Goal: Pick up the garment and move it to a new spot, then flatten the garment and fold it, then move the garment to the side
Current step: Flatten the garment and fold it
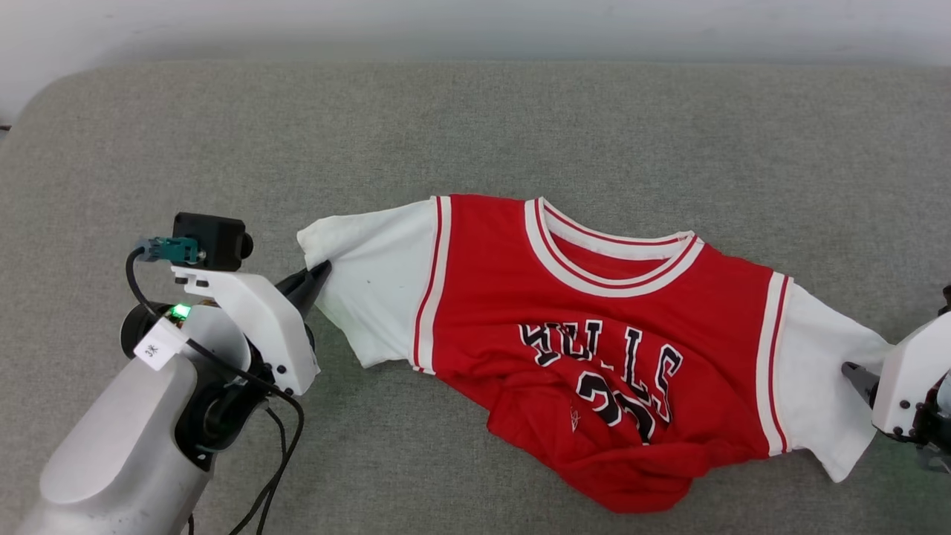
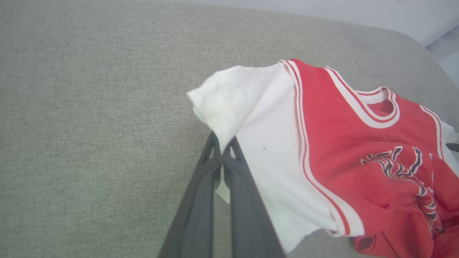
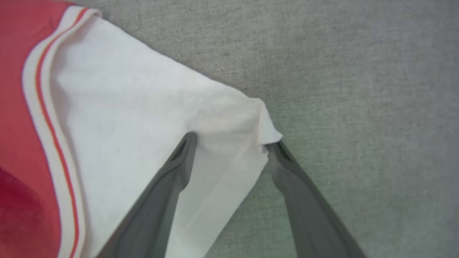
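Observation:
The garment (image 1: 594, 334), a red jersey with white sleeves and black-and-white chest lettering, lies spread across the grey cushion, its lower part bunched and crumpled. My left gripper (image 1: 321, 269) is shut on the edge of the left white sleeve (image 2: 244, 107); in the left wrist view the two dark fingers (image 2: 233, 168) pinch the cloth together. My right gripper (image 3: 231, 141) is open, its fingers straddling the corner of the right white sleeve (image 3: 143, 118); one finger lies on the cloth, the other just off its edge. It shows at the right edge (image 1: 854, 371) of the head view.
The grey fabric cushion (image 1: 475, 126) stretches wide behind and around the shirt, with a rounded far-left corner (image 1: 52, 89). A pale wall runs along the back. My left forearm and its cables (image 1: 223, 416) occupy the lower left.

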Robot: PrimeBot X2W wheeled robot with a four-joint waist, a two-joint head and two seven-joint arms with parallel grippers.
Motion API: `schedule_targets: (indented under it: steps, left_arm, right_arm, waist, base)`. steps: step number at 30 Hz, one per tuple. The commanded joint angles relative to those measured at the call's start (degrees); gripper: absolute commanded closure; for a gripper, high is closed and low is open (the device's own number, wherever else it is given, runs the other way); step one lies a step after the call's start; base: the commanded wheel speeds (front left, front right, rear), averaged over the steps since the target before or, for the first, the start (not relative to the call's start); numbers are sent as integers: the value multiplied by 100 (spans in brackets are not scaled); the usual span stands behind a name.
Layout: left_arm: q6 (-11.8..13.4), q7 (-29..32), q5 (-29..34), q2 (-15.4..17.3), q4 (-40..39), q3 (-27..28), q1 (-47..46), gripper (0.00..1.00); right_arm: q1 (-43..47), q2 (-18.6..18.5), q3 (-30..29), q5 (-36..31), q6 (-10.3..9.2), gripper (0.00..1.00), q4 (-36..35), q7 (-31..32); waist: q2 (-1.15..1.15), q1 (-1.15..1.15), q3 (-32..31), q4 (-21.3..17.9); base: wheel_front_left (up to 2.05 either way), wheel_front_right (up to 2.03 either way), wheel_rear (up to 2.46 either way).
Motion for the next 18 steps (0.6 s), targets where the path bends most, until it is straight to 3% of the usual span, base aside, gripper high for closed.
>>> schedule_targets:
  steps: [1,3,5,6,11,18]
  left_arm:
    - [-6,-44,-20,-4,-27,31,-47,100]
    - [-14,-70,-29,-14,-27,39,-50,100]
    - [-24,-107,-19,-15,-12,47,-45,100]
    - [-24,-120,-21,-17,-2,52,-45,100]
    - [6,-283,2,-8,61,110,-18,100]
    - [112,-519,32,13,175,258,-160,100]
  right_arm:
    - [-23,79,56,-7,-3,0,208,160]
    - [10,181,112,46,-2,0,385,384]
    - [25,261,166,95,7,72,513,603]
    - [30,291,166,140,7,100,537,657]
    - [-149,114,138,193,-3,100,328,514]
    - [-577,-162,223,184,-4,100,-314,-298]
  waist:
    - [0,0,81,61]
    - [0,0,117,76]
    - [0,0,134,81]
    - [0,0,136,82]
    - [0,0,34,52]
    - [0,0,-292,-51]
  base:
    - [0,0,0]
    - [0,0,0]
    - [0,0,0]
    - [0,0,0]
    - [0,0,0]
    - [0,0,0]
